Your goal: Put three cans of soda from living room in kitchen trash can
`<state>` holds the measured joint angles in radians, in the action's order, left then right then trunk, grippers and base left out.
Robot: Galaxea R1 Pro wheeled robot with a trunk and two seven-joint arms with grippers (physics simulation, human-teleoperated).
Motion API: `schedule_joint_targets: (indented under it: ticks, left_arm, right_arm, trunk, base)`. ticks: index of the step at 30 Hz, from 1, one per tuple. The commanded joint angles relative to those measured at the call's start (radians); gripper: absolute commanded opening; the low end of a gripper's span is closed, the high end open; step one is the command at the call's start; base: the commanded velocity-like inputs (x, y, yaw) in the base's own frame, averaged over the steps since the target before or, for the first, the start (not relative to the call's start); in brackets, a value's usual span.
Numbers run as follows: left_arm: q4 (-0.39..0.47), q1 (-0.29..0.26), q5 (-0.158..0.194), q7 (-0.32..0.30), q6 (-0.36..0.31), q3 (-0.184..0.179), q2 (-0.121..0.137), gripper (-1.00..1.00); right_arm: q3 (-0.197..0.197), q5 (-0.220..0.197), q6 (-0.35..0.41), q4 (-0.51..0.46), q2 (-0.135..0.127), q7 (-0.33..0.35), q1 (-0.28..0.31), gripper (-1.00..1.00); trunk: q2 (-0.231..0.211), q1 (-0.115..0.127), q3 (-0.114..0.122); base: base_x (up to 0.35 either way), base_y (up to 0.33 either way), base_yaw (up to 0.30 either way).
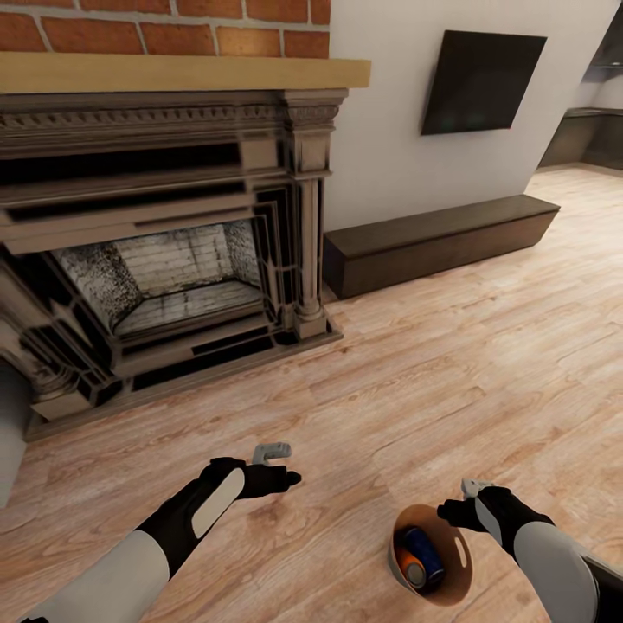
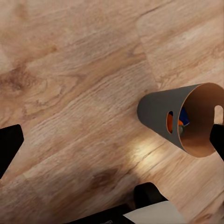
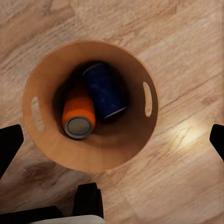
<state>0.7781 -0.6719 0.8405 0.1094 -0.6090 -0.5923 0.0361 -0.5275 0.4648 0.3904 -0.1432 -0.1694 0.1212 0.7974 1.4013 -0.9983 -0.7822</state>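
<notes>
We are standing in the living room, facing the ornate fireplace [image 1: 164, 260] under its red brick chimney [image 1: 164, 26], with a dark wall TV [image 1: 481, 82] and a low dark bench [image 1: 437, 238] off to the side. The trash can [image 1: 400, 541] is sitting on the light wood floor [image 1: 433, 372] just beside our right tool [image 1: 463, 502]. Inside it we are seeing two cans lying tilted and touching: an orange can [image 3: 78, 114] and a dark blue can [image 3: 105, 91]. Our right tool is hovering directly above the bin with its fingers spread apart, gripping nothing. Our left tool [image 1: 281, 463] is hanging over bare floor near the bin, its fingers likewise apart and empty. Through the bin's handle slot [image 2: 170, 122] we are glimpsing orange and blue.
</notes>
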Motion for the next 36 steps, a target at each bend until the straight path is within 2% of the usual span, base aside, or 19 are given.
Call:
schedule_joint_targets:
  ticks: [1, 5, 9, 22, 36]
  left_arm:
    - [0.0, 0.0, -0.016, 0.0, 0.0, 0.001, -0.001, 1.0]
    - [0.0, 0.0, -0.038, 0.001, 0.0, 0.001, -0.004, 1.0]
    - [-0.001, 0.0, -0.044, 0.001, 0.001, 0.002, -0.006, 1.0]
    - [-0.002, 0.0, -0.046, 0.002, 0.002, 0.001, -0.007, 1.0]
    - [-0.023, 0.0, -0.047, 0.002, 0.002, -0.001, -0.007, 1.0]
  right_arm:
    - [0.0, -0.001, 0.0, 0.0, 0.0, 0.0, -0.001, 1.0]
    - [-0.001, -0.001, -0.001, -0.001, 0.0, 0.0, -0.005, 1.0]
    - [-0.001, -0.001, -0.001, -0.001, 0.001, 0.0, -0.006, 1.0]
    - [-0.001, -0.002, -0.038, -0.001, 0.003, -0.001, -0.007, 1.0]
    - [0.0, -0.002, -0.047, 0.0, 0.006, -0.002, -0.007, 1.0]
  trunk:
    - [-0.007, 0.004, 0.003]
    - [-0.035, 0.019, 0.016]
    - [-0.063, 0.035, 0.028]
    - [-0.154, 0.084, 0.071]
    - [-0.252, 0.138, 0.136]
  base:
    - [0.0, 0.0, 0.0]
    - [0.0, 0.0, 0.0]
    - [0.0, 0.0, 0.0]
    - [0.0, 0.0, 0.0]
    - [0.0, 0.0, 0.0]
